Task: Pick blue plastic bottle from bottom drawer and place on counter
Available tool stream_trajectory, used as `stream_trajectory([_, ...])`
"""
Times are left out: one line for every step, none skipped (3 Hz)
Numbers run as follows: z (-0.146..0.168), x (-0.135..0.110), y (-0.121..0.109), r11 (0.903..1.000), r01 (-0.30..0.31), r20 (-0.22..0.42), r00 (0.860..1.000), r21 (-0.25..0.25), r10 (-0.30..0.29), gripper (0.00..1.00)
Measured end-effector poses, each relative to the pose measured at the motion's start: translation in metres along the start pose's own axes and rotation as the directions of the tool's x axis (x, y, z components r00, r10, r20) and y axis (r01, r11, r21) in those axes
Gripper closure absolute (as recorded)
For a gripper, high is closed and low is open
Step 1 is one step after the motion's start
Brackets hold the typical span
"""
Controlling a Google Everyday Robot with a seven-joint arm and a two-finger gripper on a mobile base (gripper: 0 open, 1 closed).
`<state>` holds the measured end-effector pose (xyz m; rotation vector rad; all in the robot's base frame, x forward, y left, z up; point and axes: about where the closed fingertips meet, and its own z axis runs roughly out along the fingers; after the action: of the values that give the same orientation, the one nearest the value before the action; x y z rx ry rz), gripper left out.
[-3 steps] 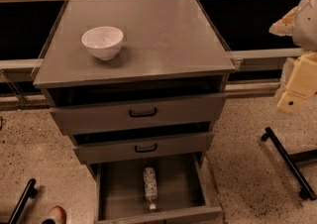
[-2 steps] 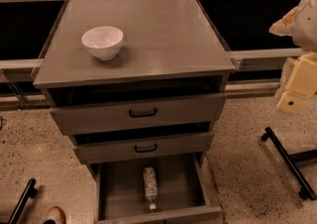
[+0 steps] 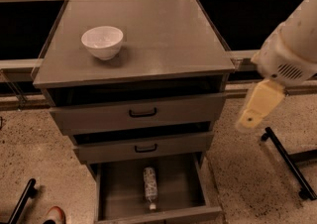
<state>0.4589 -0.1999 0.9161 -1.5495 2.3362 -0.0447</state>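
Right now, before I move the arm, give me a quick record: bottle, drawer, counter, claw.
bottle: blue plastic bottle lying flat in the drawer, cap toward the front
drawer: bottom drawer pulled open
counter: counter holds a white bowl on its left side
claw: claw hangs off the right side of the cabinet, far from the bottle

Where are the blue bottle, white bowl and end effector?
blue plastic bottle point(image 3: 150, 184), camera view, label's middle.
white bowl point(image 3: 103, 49), camera view, outer wall.
end effector point(image 3: 247, 118), camera view, lower tip, right of the drawers.
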Motion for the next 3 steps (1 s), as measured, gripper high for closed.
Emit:
stream_trajectory([0.068, -0.01, 0.018, 0.995, -0.099, -0.02, 0.995, 0.015, 0.099, 0.0])
stream_trajectory([0.087, -0.005, 0.02, 0.9848, -0.145, -0.018, 0.989, 0.096, 0.147, 0.0])
stream_trajectory([0.088, -0.008, 0.017, 0.9905, -0.105, 0.004, 0.995, 0.09, 0.105, 0.0])
